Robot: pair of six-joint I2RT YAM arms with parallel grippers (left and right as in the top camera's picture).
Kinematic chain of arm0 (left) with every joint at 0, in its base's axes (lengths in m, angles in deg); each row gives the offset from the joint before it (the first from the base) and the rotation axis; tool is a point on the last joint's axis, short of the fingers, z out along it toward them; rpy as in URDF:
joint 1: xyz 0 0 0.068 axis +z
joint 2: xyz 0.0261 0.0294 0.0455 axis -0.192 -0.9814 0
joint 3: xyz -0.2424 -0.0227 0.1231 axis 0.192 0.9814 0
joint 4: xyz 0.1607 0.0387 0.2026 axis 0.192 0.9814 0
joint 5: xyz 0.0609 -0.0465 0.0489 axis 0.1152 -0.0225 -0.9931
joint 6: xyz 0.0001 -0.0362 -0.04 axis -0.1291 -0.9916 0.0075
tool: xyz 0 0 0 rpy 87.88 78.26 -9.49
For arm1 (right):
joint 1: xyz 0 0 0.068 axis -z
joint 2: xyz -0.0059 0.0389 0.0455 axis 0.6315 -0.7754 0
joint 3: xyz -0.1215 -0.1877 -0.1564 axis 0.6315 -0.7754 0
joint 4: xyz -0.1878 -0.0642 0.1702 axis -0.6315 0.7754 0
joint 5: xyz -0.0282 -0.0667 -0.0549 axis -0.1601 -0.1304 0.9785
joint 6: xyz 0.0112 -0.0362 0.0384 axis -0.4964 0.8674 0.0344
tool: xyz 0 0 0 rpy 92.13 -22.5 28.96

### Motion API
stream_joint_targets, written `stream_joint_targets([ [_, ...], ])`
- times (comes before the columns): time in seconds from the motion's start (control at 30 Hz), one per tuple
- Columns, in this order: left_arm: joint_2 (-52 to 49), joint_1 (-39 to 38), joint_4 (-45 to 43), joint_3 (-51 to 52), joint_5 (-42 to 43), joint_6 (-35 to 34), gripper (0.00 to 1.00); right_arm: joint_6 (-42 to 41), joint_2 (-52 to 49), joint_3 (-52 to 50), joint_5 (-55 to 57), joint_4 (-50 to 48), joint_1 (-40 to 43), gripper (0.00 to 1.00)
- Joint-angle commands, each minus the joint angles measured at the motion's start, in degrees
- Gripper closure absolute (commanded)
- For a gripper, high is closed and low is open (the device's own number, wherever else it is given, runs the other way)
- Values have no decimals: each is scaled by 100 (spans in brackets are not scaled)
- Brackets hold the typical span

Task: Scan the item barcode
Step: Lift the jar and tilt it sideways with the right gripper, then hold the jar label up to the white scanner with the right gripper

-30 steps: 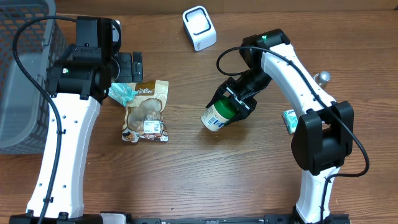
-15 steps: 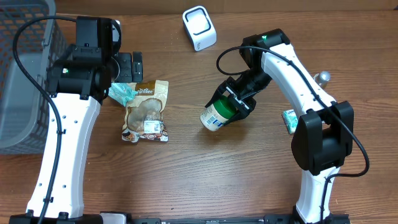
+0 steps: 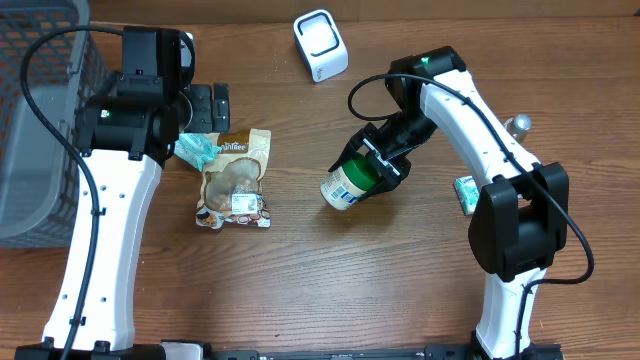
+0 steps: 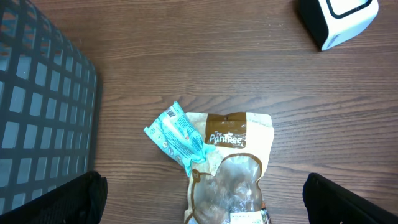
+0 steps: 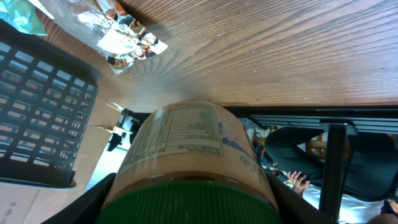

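A jar (image 3: 343, 186) with a green lid and a white printed label hangs tilted over the middle of the table, lid end toward my right gripper (image 3: 377, 160), which is shut on it. In the right wrist view the jar (image 5: 193, 146) fills the space between both fingers, label side up. The white barcode scanner (image 3: 320, 45) stands at the back centre, apart from the jar. My left gripper (image 4: 202, 202) is open above a brown snack pouch (image 4: 230, 168), its fingers (image 4: 78, 199) wide on either side and nothing held.
A teal packet (image 3: 197, 150) lies against the pouch (image 3: 235, 182). A dark mesh basket (image 3: 35, 120) fills the left edge. A small green-and-white item (image 3: 465, 192) and a silver knob (image 3: 518, 125) sit by the right arm.
The jar in my right gripper has barely moved. The left arm has not moved.
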Motion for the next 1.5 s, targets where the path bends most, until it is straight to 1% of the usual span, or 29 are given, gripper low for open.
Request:
stream_joint_targets([
  [0.0, -31, 9, -2, -70, -28, 90, 1, 39, 26, 151, -468, 13, 11, 50],
  [0.13, -31, 9, 0, -70, -28, 90, 0, 42, 26, 151, -597, 13, 7, 51],
  [0.27, -31, 9, 0, -70, -28, 87, 0, 236, 26, 146, -549, 13, 0, 52],
  [0.33, -31, 9, 0, -70, -28, 87, 1, 234, 26, 146, -284, -20, 2, 51],
  [0.4, -31, 9, 0, -70, -28, 87, 0, 236, 26, 146, 197, -42, 0, 48],
  [0.47, -31, 9, 0, -70, -28, 90, 0, 240, 26, 146, 678, -52, 0, 47],
  [0.57, -31, 9, 0, -70, -28, 87, 1, 463, 26, 146, 1261, -133, 0, 48],
  [0.63, -31, 9, 0, -70, -28, 87, 0, 643, 26, 146, 1596, -238, 0, 51],
  [0.7, -31, 9, 0, -70, -28, 87, 0, 817, 26, 146, 1941, -411, 2, 51],
  [0.8, -31, 9, 0, -70, -28, 87, 0, 1139, 26, 146, 2218, -922, 2, 51],
  [0.97, -31, 9, 0, -70, -28, 87, 0, 1268, 26, 155, 2061, -1851, 90, 51],
  [1.03, -31, 9, 0, -70, -28, 87, 0, 1266, 26, 179, 1515, -2319, 173, 57],
  [1.13, -31, 9, 0, -70, -28, 87, 1, 1244, 26, 369, 127, -2977, 352, 71],
  [1.2, -31, 9, 0, -70, -28, 87, 1, 1126, 26, 623, -240, -3357, 476, 73],
  [1.33, -31, 9, 0, -70, -28, 87, 1, 1088, 26, 1003, 131, -4301, 586, 72],
  [1.47, -31, 9, 0, -70, -28, 87, 1, 1097, 24, 999, 1174, -5466, 501, 73],
])
